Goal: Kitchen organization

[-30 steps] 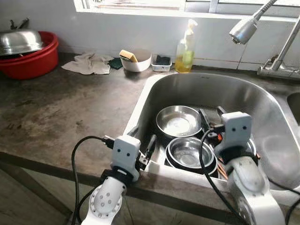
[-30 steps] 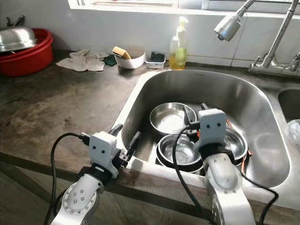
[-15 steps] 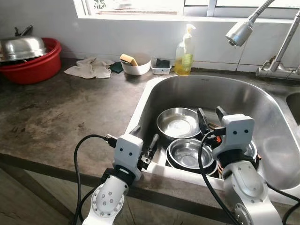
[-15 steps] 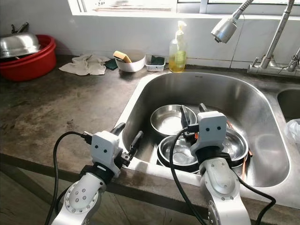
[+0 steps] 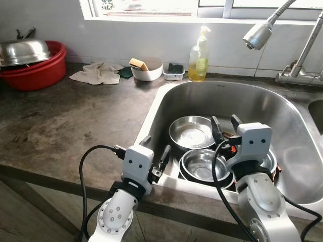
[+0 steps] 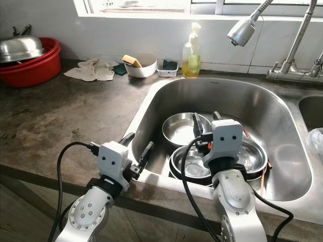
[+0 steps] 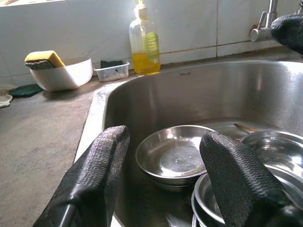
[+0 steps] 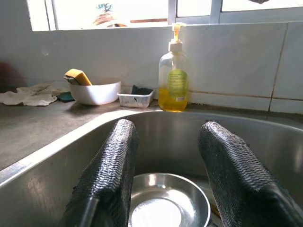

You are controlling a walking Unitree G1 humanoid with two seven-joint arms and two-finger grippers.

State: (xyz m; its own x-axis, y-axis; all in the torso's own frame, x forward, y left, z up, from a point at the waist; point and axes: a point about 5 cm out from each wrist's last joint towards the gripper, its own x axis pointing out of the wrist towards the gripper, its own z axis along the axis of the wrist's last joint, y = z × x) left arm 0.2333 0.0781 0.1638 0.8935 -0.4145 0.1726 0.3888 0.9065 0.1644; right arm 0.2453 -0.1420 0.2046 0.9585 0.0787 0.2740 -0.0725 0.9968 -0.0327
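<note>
Worktop (image 5: 60,116) dark, stained. Steel sink (image 5: 303,151) set in worktop's right part; faucet (image 5: 262,33) above back rim. Red basin (image 5: 38,70) with steel lid at worktop's back left corner. Cloth (image 5: 96,73), white bowl (image 5: 147,68) with sponge, soap bottle (image 5: 199,53) along back edge; label unreadable.

Steel bowls (image 5: 192,132) stacked on sink floor. Left gripper (image 5: 155,151) at sink's front left rim, fingers apart, empty, bowls just beyond. Right gripper (image 5: 225,130) over bowls, fingers apart, not touching.
</note>
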